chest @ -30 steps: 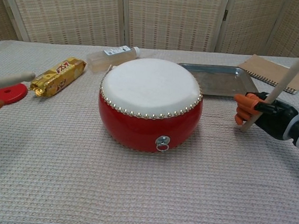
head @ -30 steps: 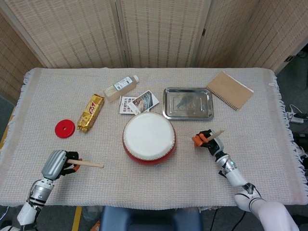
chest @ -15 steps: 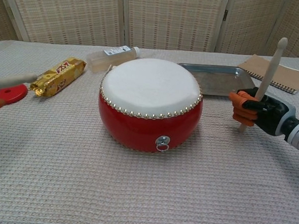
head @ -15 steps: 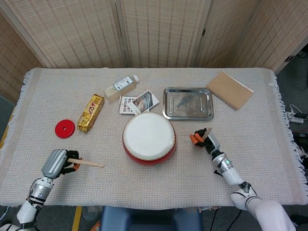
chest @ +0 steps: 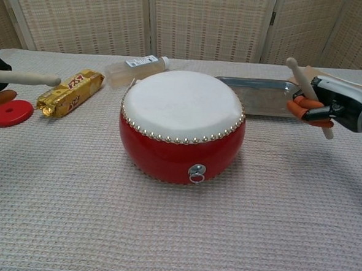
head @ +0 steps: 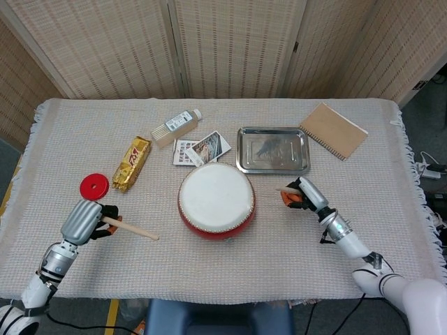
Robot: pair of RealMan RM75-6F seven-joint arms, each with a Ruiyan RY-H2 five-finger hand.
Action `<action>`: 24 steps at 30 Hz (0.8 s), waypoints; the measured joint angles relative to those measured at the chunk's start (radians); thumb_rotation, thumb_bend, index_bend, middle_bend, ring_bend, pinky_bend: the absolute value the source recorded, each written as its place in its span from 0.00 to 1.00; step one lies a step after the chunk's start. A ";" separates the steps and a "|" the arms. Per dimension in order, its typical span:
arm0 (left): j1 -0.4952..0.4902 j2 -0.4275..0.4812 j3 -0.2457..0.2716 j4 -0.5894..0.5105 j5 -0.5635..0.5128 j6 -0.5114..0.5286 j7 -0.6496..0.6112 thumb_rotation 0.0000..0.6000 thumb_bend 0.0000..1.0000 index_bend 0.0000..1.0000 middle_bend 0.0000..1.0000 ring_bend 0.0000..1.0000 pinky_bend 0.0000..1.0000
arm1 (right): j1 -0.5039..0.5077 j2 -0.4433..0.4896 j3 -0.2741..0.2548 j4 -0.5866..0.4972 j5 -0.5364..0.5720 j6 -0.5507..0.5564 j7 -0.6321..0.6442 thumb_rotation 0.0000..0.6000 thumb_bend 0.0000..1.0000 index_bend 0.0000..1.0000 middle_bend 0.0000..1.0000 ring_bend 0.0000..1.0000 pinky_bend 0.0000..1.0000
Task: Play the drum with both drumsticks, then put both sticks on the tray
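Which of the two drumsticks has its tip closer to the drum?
The drumstick in the right robot hand: its tip leans toward the drum. The left robot hand holds its drumstick farther away.

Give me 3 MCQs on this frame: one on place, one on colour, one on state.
1. Where does the metal tray lie?
A. Behind the drum, toward the robot's right
B. Beside the red disc
C. Under the notebook

2. What colour is the drum's side wall?
A. Blue
B. Red
C. Black

3. What is the right hand doing?
A. Resting open on the table
B. Pressing on the drumhead
C. Holding a drumstick off the drum

Answers: 1 A, the head view shows the tray past the drum, next to the notebook. 2 B, red shows below the stud row. 3 C, fingers wrap the stick beside the drum.
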 measured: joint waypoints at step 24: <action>-0.243 0.064 -0.137 -0.201 -0.204 -0.299 0.343 1.00 0.79 1.00 1.00 1.00 1.00 | 0.353 0.537 0.159 -0.722 0.573 -0.454 -1.302 1.00 0.62 1.00 1.00 1.00 1.00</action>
